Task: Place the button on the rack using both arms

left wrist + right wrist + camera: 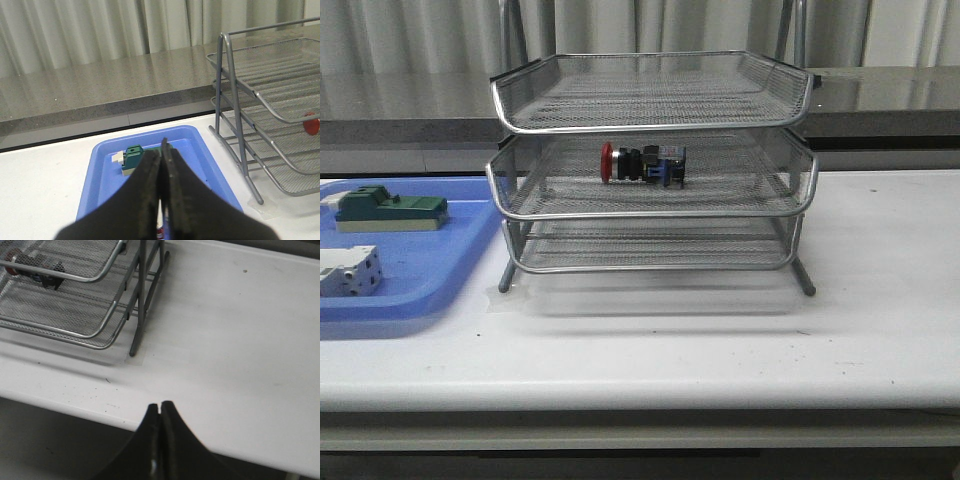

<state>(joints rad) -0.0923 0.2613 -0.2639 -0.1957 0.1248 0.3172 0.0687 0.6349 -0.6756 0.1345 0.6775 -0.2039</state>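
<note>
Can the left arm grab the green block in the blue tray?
Probably yes. The left gripper is shut, in front of the blue tray, and nothing covers the green block. It would have to open first.

1. No text, label, brand, number or sign can be read in any of the three views.
2. The button (643,164), the green block (390,208) and the white terminal block (348,270) show no legible markings; any print on them is too small to tell.
</note>
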